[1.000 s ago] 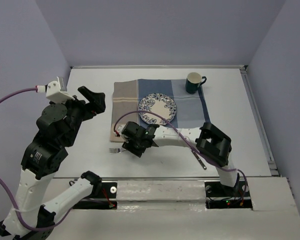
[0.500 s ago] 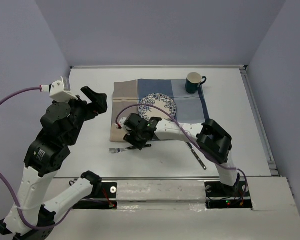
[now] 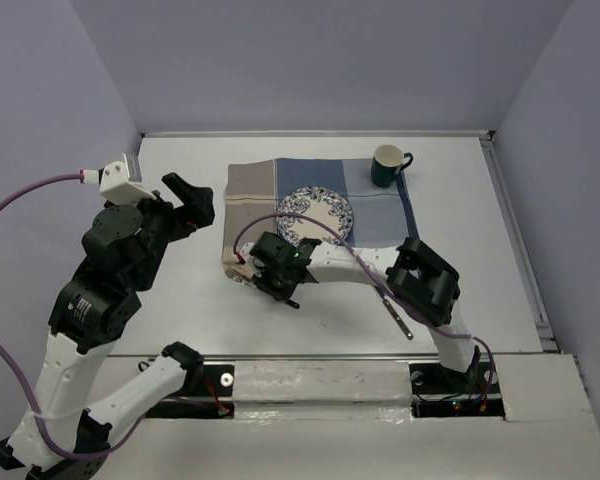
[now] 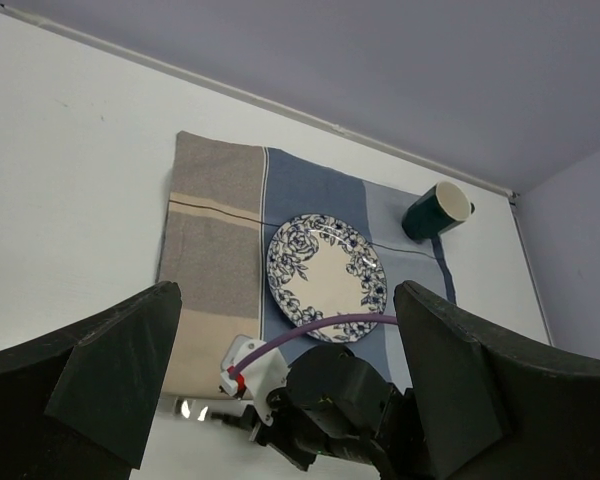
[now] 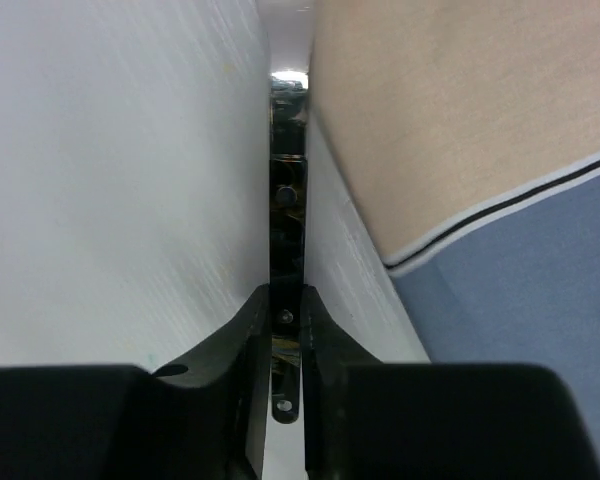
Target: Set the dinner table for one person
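Note:
On the white dinner table (image 3: pixel 480 250) lies a checked placemat (image 3: pixel 250 190) with a blue-patterned plate (image 3: pixel 315 215) and a dark green mug (image 3: pixel 388 165) on it. My right gripper (image 3: pixel 278 288) is low at the placemat's near left corner. In the right wrist view its fingers (image 5: pixel 248 330) are pressed on the dark handle of a fork (image 5: pixel 285 200), which runs along the placemat's (image 5: pixel 450 130) edge. The fork's shiny tines (image 4: pixel 190 408) show in the left wrist view. My left gripper (image 3: pixel 192 200) hangs open and empty, high over the table's left side.
A knife (image 3: pixel 392 310) lies on the table in front of the right arm's forearm, near the front edge. A purple cable (image 3: pixel 280 222) loops over the plate. The table's back edge meets a grey wall.
My right gripper has closed its fingers onto the fork's handle. The fork has shifted from the open table toward the placemat's left corner. The left arm has stayed where it was.

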`<action>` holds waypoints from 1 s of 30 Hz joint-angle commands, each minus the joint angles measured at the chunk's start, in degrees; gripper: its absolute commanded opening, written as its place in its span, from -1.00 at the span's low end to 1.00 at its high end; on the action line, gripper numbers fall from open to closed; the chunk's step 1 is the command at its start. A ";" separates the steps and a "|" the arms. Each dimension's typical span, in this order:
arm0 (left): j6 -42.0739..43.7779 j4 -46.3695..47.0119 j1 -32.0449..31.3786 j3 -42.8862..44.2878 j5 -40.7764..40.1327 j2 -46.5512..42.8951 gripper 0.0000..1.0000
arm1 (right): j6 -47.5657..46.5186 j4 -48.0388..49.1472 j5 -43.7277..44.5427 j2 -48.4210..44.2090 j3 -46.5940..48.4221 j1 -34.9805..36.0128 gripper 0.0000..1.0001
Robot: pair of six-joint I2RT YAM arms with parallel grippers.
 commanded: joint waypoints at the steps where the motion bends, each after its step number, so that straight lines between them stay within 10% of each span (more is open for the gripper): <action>1: 1.45 0.63 0.03 0.96 -2.14 -0.08 0.98 | 2.10 0.86 -3.85 -1.31 -1.07 1.89 -0.88; 11: 4.08 -3.23 0.03 10.10 -1.89 3.52 0.98 | 19.83 3.41 3.42 -6.68 13.94 1.99 -1.00; 21: 4.44 -5.69 0.03 8.52 1.53 3.52 0.98 | 41.03 -3.27 28.12 7.64 36.98 -7.67 -1.00; 30: 3.47 -5.43 0.11 4.40 4.01 1.67 0.98 | 49.46 -4.49 28.14 15.91 40.24 -9.27 -1.00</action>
